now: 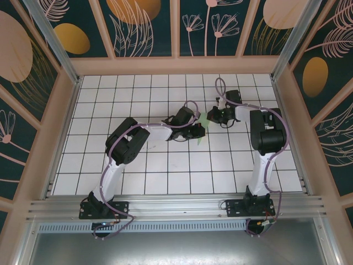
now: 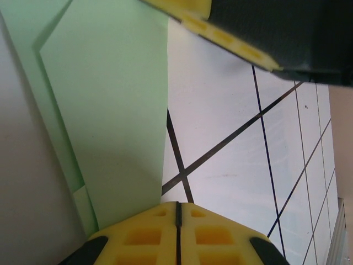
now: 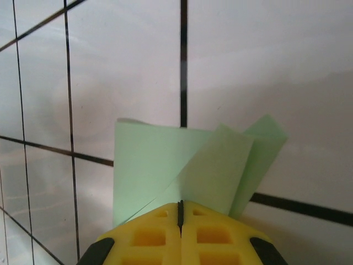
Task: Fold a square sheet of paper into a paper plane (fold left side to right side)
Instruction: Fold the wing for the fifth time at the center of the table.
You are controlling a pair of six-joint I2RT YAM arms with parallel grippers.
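The pale green sheet of paper (image 1: 202, 118) lies folded in the middle of the tiled floor, between the two grippers. In the left wrist view the paper (image 2: 110, 110) shows layered flaps with a straight right edge running under my left gripper (image 2: 177, 205), whose yellow jaws are shut; whether paper sits between them I cannot tell. From above, the left gripper (image 1: 194, 130) sits at the paper's left side. My right gripper (image 3: 180, 203) is shut, and green flaps of paper (image 3: 165, 165) fan out and rise from its tip. Seen from above, the right gripper (image 1: 211, 117) is at the paper's right.
White grid tiles (image 1: 165, 165) cover the floor inside wooden walls (image 1: 176, 65). A yellow finger of the right gripper (image 2: 220, 33) hangs close above the paper's far end in the left wrist view. Both arms crowd the centre.
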